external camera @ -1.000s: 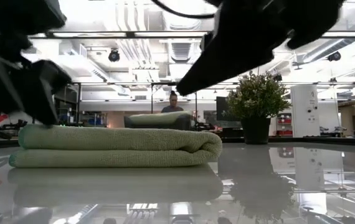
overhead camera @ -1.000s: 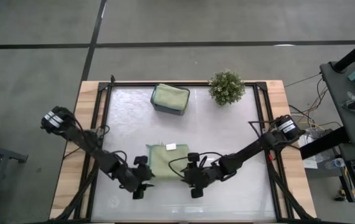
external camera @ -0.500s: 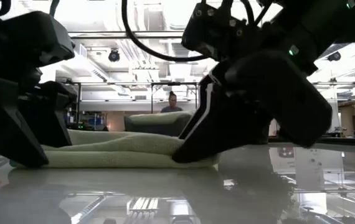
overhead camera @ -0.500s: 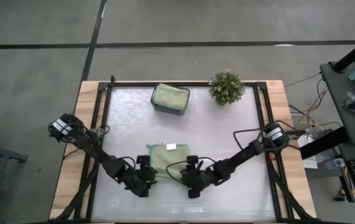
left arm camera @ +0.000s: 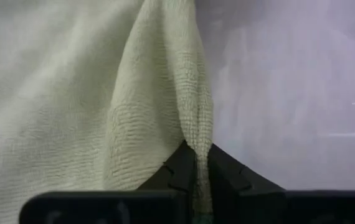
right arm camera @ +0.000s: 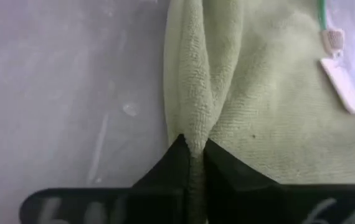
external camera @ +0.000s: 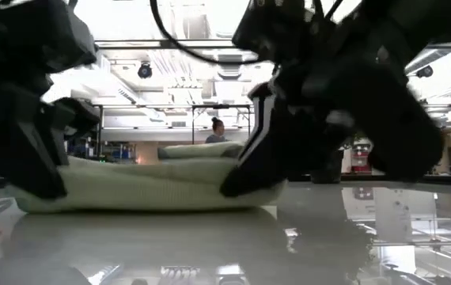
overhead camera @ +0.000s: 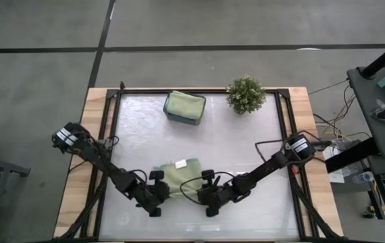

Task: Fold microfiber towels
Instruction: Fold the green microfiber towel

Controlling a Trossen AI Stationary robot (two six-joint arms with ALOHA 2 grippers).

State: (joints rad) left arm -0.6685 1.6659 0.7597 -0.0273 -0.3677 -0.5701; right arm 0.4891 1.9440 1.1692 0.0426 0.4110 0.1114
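Observation:
A folded light sage green microfiber towel [overhead camera: 180, 177] lies on the glossy table near its front edge, with a white label [overhead camera: 180, 163] on top. My left gripper [overhead camera: 161, 192] is shut on its near left corner. My right gripper [overhead camera: 202, 192] is shut on its near right corner. In the low view the towel [external camera: 146, 190] shows as a thick pad between the two dark grippers. A second folded green towel [overhead camera: 184, 105] rests in a dark tray at the far middle. My left gripper pinches a raised ridge of the towel's near left corner [left arm camera: 195, 138] between its two fingers, coming in low from the near left. Several layers seem gathered there. The rest of the towel lies on the table. My right gripper pinches a thick fold at the towel's near right corner [right arm camera: 190, 133] between its two fingers, coming in low from the near right. The fold bulges just ahead of the fingertips. The towel's body stays on the table.
A small bushy potted plant [overhead camera: 246, 94] stands at the far right. The dark tray [overhead camera: 197, 119] sits left of it. A black frame [overhead camera: 284, 128] runs along the table's sides. Bare table surface [overhead camera: 240, 145] lies between the tray and the grippers.
Both grippers have come down onto the towel's near corners and shut on them. The towel's near edge is now bunched up between the fingers, and its far edge has skewed a little toward the table's left.

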